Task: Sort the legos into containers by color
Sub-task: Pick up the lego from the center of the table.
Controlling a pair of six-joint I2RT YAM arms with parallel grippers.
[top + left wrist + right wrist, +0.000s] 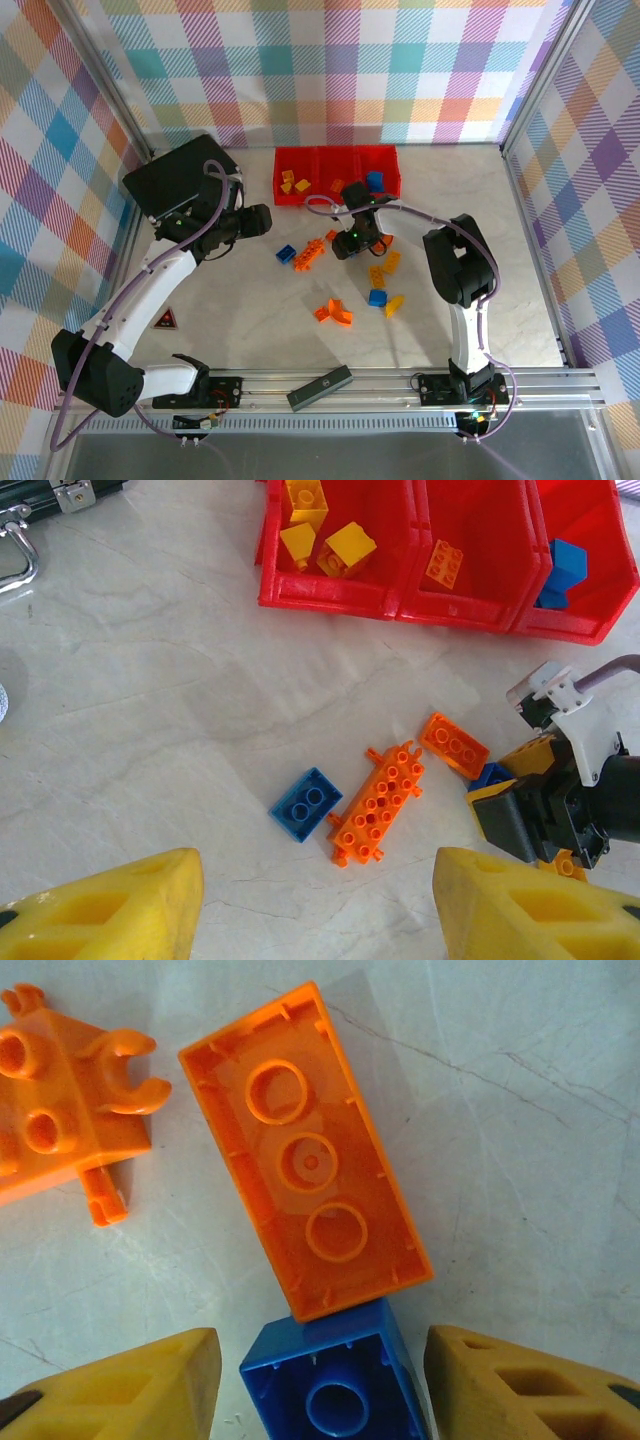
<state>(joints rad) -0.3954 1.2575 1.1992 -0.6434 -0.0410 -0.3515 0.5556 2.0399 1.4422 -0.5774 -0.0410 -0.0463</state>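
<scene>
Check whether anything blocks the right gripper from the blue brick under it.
Nothing lies between the right gripper and the blue brick it straddles. An upturned orange brick appears to touch the blue brick's far end, beyond the jaws.

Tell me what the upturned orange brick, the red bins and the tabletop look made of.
Orange brick: hard moulded plastic, glossy; hollow underside with moulded tubes and thin walls.
Red bins: likely rigid plastic, smooth with a soft sheen.
Tabletop: marble-look, pale with grey veins; stone or laminate, can't tell.
</scene>
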